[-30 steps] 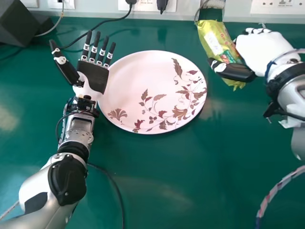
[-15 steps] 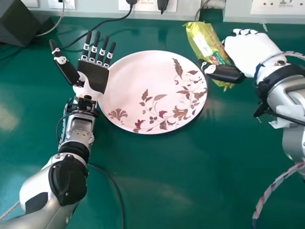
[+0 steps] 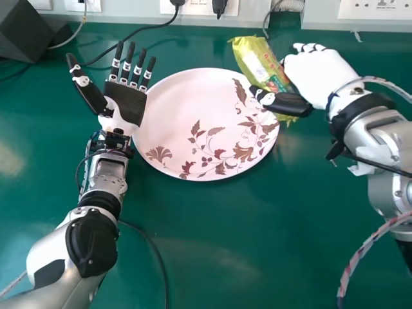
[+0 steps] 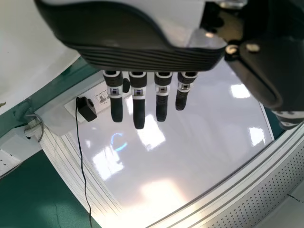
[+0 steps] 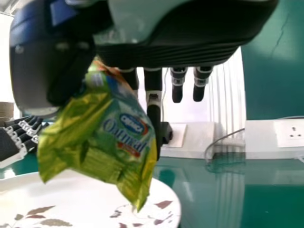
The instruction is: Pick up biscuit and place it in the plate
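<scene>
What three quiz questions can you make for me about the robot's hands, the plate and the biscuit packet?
1. Which of the robot's hands is holding the biscuit packet?
2. True or false: the plate has leaves printed on it.
3. Pick one: the fingers of the left hand are
a) stretched out straight
b) curled into a fist
c) wrapped around a cup

Key: 1. the right hand; 2. true; 3. a

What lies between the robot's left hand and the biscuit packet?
In the head view, the flower-patterned plate lies between the left hand and the biscuit packet.
</scene>
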### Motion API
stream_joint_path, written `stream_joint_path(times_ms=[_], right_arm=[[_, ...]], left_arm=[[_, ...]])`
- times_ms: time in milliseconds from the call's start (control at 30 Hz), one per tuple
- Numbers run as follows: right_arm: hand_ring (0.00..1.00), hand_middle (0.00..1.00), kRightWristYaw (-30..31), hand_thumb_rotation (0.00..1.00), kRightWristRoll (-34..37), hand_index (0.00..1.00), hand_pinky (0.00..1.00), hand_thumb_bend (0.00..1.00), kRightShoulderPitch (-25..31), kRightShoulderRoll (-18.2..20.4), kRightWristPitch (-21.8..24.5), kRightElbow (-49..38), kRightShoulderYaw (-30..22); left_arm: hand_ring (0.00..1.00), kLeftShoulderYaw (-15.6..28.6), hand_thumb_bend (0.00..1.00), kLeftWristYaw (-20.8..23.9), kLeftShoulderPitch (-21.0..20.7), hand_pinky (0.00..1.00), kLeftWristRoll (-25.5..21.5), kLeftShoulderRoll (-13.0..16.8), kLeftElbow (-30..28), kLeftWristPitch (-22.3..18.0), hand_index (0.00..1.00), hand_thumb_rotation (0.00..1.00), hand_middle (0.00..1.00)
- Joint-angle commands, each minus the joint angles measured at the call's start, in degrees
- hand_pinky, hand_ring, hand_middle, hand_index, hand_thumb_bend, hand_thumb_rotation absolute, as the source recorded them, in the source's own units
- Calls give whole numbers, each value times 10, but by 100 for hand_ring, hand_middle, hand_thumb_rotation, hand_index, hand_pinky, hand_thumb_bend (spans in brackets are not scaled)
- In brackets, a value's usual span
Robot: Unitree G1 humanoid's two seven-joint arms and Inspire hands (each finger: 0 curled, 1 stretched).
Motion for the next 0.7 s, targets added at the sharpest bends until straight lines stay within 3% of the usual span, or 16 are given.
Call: stream_joint_path(times_ms=[0,100,367,667], right_arm=[[100,41,-16,0,8,50,100,50,-11,5,-11,5,6],[100,44,-24,0,5,49,100,50,-13,12,-17,12,12],[100,41,-28,0,0,50,100,50,-22,23,-24,28,29],[100,41,-60,0,11,50,100,50,-39,47,-46,73,48]], left_arm=[[82,-1,100,2,23,83,1,-13,14,3,100,56,91],[83,-1,100,0,24,82,1,-14,13,1,100,56,91],[81,-3,100,2,24,82,3,-14,13,6,100,58,91],[79,-6,100,7,24,81,7,-17,12,-5,100,55,89]])
